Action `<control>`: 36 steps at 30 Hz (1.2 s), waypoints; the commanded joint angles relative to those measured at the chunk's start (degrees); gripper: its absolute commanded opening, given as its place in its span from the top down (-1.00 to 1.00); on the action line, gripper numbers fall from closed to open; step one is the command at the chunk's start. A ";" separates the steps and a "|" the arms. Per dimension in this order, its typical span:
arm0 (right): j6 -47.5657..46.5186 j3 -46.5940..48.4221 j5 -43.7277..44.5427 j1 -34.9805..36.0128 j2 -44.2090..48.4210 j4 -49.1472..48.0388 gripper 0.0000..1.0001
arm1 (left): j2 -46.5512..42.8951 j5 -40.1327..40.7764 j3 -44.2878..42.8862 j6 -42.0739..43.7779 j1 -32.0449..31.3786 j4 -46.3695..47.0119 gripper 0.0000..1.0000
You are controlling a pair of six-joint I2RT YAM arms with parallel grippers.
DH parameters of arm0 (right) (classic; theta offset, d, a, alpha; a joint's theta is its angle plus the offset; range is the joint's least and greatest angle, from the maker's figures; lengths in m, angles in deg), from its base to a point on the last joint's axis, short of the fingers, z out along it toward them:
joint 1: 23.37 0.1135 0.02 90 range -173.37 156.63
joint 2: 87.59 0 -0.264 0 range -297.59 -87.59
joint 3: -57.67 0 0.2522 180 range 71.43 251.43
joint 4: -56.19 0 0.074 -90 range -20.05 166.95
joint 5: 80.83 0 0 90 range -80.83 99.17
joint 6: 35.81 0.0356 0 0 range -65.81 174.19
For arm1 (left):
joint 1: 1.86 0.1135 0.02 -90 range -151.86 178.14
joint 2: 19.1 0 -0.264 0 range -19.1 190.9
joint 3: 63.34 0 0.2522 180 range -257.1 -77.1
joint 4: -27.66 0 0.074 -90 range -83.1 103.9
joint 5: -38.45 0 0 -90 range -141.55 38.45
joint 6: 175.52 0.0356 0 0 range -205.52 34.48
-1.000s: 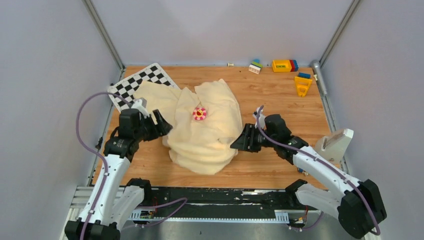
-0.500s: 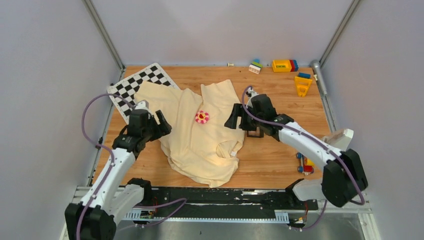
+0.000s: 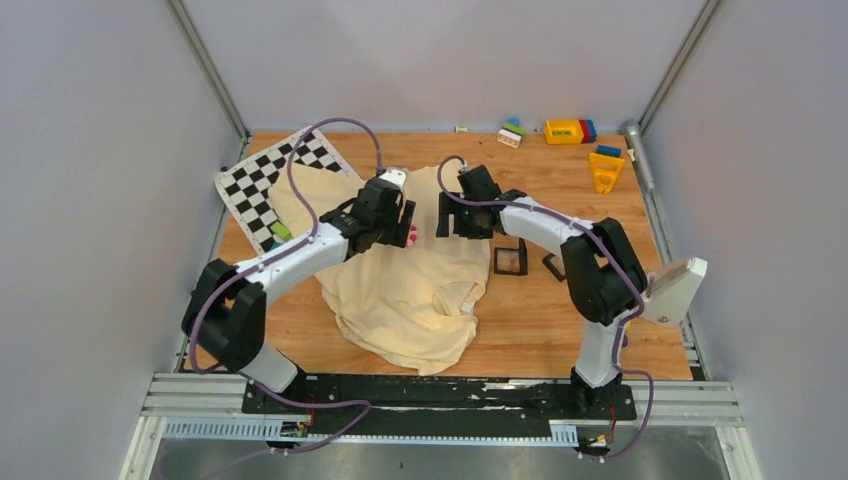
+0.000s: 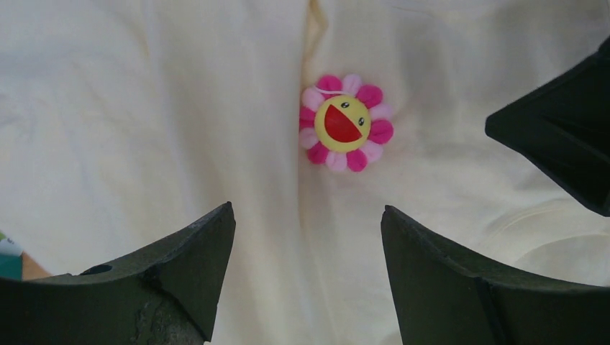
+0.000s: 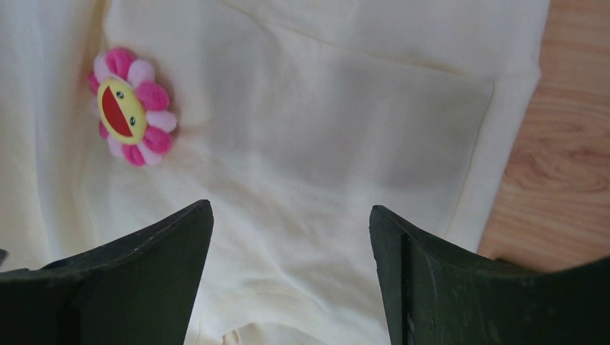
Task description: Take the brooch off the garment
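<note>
The brooch (image 4: 345,123) is a small pink-petalled flower with a yellow smiling centre, pinned on the cream garment (image 3: 400,290) spread on the wooden table. In the top view only its pink edge (image 3: 412,236) shows between the two grippers. My left gripper (image 3: 392,222) is open and empty, just left of the brooch; in the left wrist view it (image 4: 308,215) sits short of the flower. My right gripper (image 3: 452,215) is open and empty, just right of the brooch. In the right wrist view the brooch (image 5: 131,106) lies up and left of the gripper (image 5: 291,212).
A checkerboard (image 3: 265,170) lies under the garment's far left edge. A small black square frame (image 3: 510,258) lies right of the garment. Toy blocks (image 3: 567,130) and a yellow piece (image 3: 605,170) sit at the far right. A white object (image 3: 672,288) stands at the right edge.
Both arms have reached forward and inward over the garment, closing on the brooch from either side. The garment went from bunched to spread flat; the black frame now shows.
</note>
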 commanded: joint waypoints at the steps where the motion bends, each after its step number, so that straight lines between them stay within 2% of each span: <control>1: -3.67 8.55 3.42 0.40 -5.57 4.15 -0.61 | 7.11 -0.81 -5.67 4.38 -0.26 4.74 -0.61; 5: -4.48 13.51 7.55 0.74 -10.30 7.13 -0.60 | 13.68 -3.68 -6.56 3.44 2.51 6.64 -0.61; 10: -5.11 23.24 10.14 1.32 -18.92 14.93 -0.53 | 14.51 -9.45 -3.04 -0.26 8.80 10.00 -0.61; 13: -5.54 25.29 9.03 1.32 -21.52 17.14 -0.43 | 15.00 -12.17 0.10 -2.66 11.22 11.97 -0.62; 14: -5.66 25.50 8.71 1.32 -21.88 17.52 -0.32 | 15.30 -12.34 0.22 -2.95 12.20 11.66 -0.62; 15: -5.69 25.54 8.31 1.32 -21.94 17.69 -0.11 | 15.90 -11.97 -0.01 -3.65 12.59 10.60 -0.62; 18: -5.71 22.37 8.11 1.39 -18.70 15.29 0.84 | 16.49 -8.76 -1.04 -5.90 13.97 7.33 -0.64; 19: -6.03 19.79 7.88 1.59 -16.34 12.71 0.99 | 16.06 -7.18 -1.25 -6.47 14.05 7.06 -0.63; 23: -6.30 8.45 7.50 2.97 -5.62 2.03 1.00 | 9.51 -10.02 3.34 -4.25 12.34 13.55 -0.58; 26: -6.33 1.22 2.80 3.46 1.68 -5.48 1.00 | 3.91 -6.86 6.23 -0.73 9.06 17.15 -0.63; 29: -5.90 -3.14 -0.44 3.88 9.07 -10.30 1.00 | 0.66 -5.19 7.76 1.47 5.73 18.68 -0.69; 32: -5.31 -6.69 -2.47 4.34 14.90 -13.39 1.00 | -2.76 -7.63 10.97 1.90 4.23 23.83 -0.70; 36: -5.23 -10.58 -6.10 4.61 20.83 -17.58 1.00 | -4.55 -9.19 12.65 1.40 2.38 26.24 -0.73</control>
